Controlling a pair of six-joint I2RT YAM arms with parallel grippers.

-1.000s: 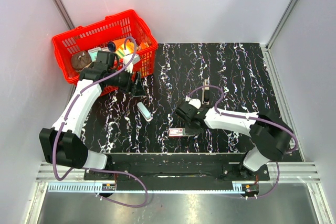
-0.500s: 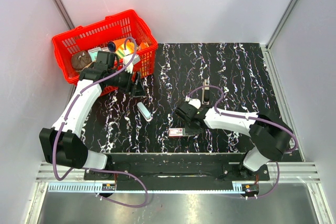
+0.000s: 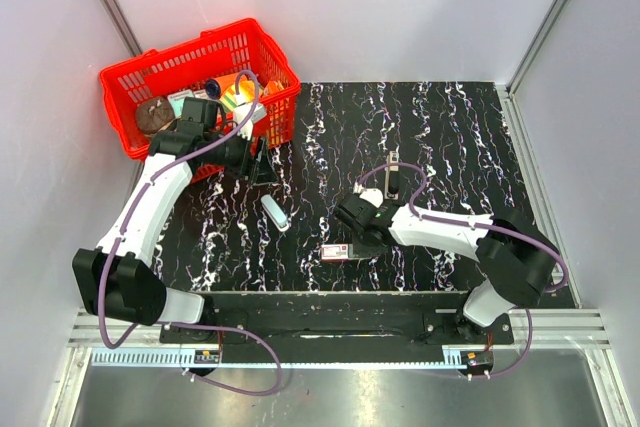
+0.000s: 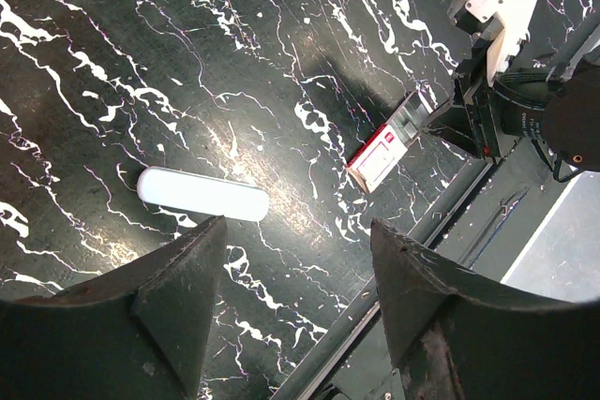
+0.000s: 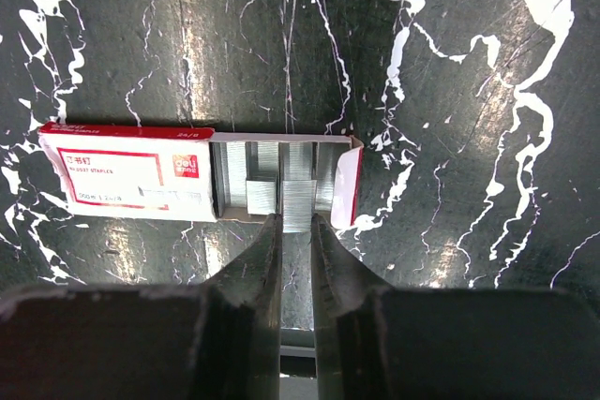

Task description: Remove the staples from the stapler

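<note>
Left gripper hangs over the black marbled table w/ its fingers spread wide and nothing between them. The stapler lies flat on the table just near of that gripper, untouched. It's a slim pale bar, angled a bit, left of centre and near of the red basket in the far-left corner. Basket's got assorted bits in it, too small to name from the top cam.

Over on the right, the right gripper is down low at the staple box, which sits right of the stapler and well apart from it. The box has a red-and-white label and its drawer is slid out to one side, w/ rows of staples showing inside. The fingers are drawn in to a narrow slot, and a strip of staples pokes out of the open drawer right between the tips. It looks pinched, though the wrist cam doesn't show contact for certain. In the top view the right arm reaches in from the near right, w/ its gripper head right at the box's far edge.
</note>
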